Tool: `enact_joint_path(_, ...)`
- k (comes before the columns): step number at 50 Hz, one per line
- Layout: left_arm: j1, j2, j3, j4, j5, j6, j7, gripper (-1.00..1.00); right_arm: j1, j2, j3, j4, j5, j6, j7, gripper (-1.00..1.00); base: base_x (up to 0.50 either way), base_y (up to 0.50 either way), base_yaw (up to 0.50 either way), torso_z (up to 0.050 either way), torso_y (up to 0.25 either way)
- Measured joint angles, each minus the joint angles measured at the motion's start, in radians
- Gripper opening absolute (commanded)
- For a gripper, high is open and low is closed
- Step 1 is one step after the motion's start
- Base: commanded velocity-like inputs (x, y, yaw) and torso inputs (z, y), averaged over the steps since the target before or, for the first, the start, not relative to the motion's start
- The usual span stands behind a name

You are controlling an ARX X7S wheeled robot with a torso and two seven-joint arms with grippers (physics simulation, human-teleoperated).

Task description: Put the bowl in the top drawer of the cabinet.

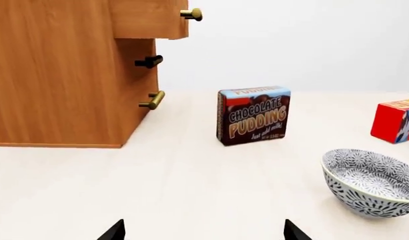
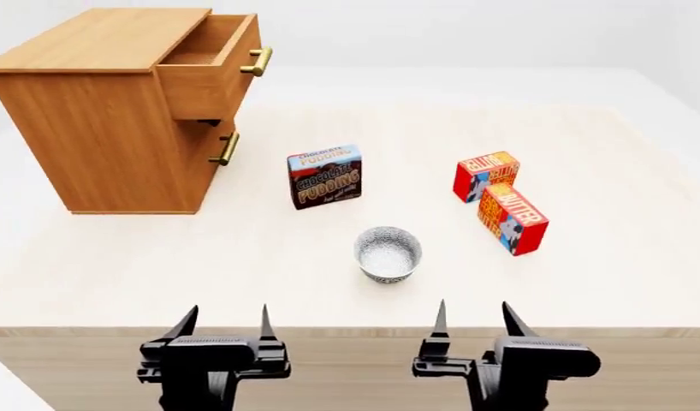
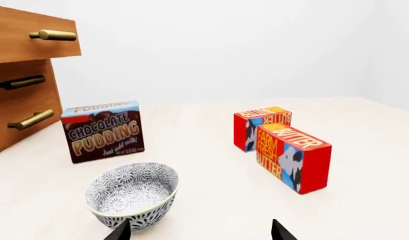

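The bowl [image 2: 388, 253] is white with a grey pattern and stands upright on the table, in front of the pudding box. It also shows in the left wrist view [image 1: 371, 182] and the right wrist view [image 3: 132, 194]. The wooden cabinet [image 2: 99, 120] stands at the far left. Its top drawer [image 2: 213, 64] is pulled out, brass handle forward [image 1: 191, 14]. My left gripper [image 2: 224, 323] and right gripper [image 2: 472, 319] hover open and empty at the table's near edge. The bowl lies just ahead, between them, closer to the right one [image 3: 200, 231].
A chocolate pudding box [image 2: 325, 176] stands upright between cabinet and bowl. Two red butter boxes [image 2: 513, 218] [image 2: 485, 175] lie to the right of the bowl. The lower drawer [image 2: 219, 150] is shut, its brass handle sticking out.
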Motion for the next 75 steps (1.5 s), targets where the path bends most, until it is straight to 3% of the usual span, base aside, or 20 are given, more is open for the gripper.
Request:
enact_joint_path(20, 0.092, -0.07, 0.02, 0.497, 0.011, -0.262, -0.089, 1.0, -0.08, 0.082, 0.028, -0.535, 0.083, 0.267, 0.098, 1.0, 0.0, 0.0, 0.0, 0.0, 0.0)
enact_joint_path(30, 0.139, -0.092, 0.022, 0.648, 0.016, -0.322, -0.118, 1.0, -0.125, 0.113, 0.036, -0.703, 0.109, 0.323, 0.129, 1.0, 0.0, 0.0, 0.0, 0.0, 0.0)
enact_joint_path(36, 0.158, -0.101, 0.023, 0.699, 0.015, -0.338, -0.128, 1.0, -0.143, 0.127, 0.039, -0.761, 0.121, 0.337, 0.141, 1.0, 0.05, 0.0, 0.0, 0.0, 0.0)
enact_joint_path(75, 0.188, -0.125, 0.048, 0.774, 0.007, -0.358, -0.154, 1.0, -0.17, 0.18, 0.029, -0.861, 0.158, 0.353, 0.18, 1.0, 0.5, 0.0, 0.0, 0.0, 0.0)
